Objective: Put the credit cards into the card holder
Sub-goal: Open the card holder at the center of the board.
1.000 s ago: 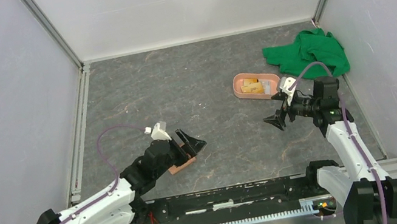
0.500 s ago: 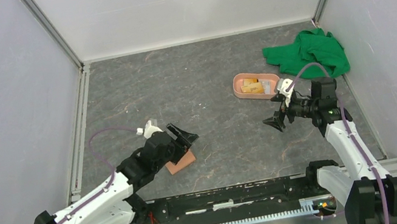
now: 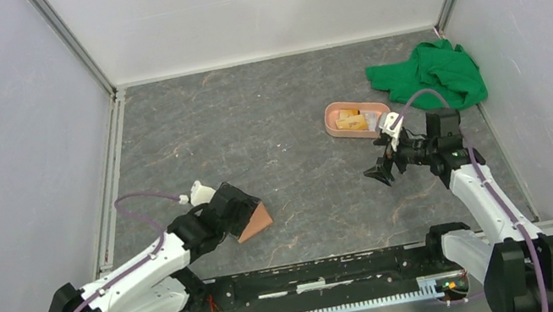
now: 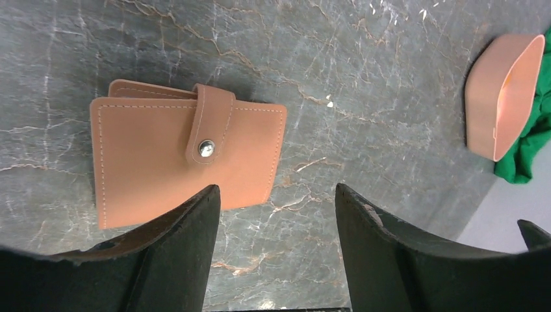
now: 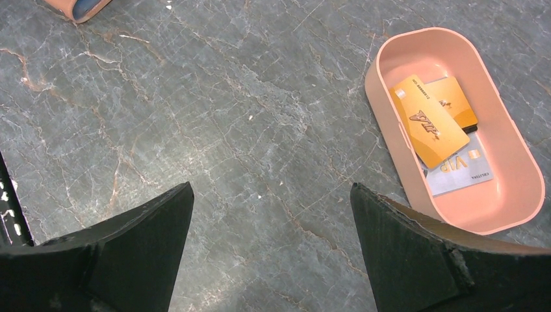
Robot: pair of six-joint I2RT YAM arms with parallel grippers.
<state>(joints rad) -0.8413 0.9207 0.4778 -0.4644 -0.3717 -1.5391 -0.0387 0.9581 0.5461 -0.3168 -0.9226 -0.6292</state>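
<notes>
The card holder (image 4: 185,159) is a tan wallet lying flat and snapped shut at the near left of the table (image 3: 257,223). My left gripper (image 4: 276,192) hovers just beside it, open, with only bare table between its fingers. One fingertip (image 4: 205,201) overlaps the wallet's near edge in the left wrist view. The credit cards, two orange (image 5: 429,120) and one grey-white (image 5: 461,170), lie in a pink oval tray (image 5: 390,58). My right gripper (image 5: 269,188) stands open over bare table in front of the tray, holding nothing.
The pink tray (image 3: 334,122) sits at the right rear of the table. A crumpled green cloth (image 3: 430,73) lies behind it in the far right corner. White walls enclose the table on three sides.
My left arm has drawn back toward the near left and its jaws have narrowed. The wallet has stayed on the table. My right gripper has barely moved.
</notes>
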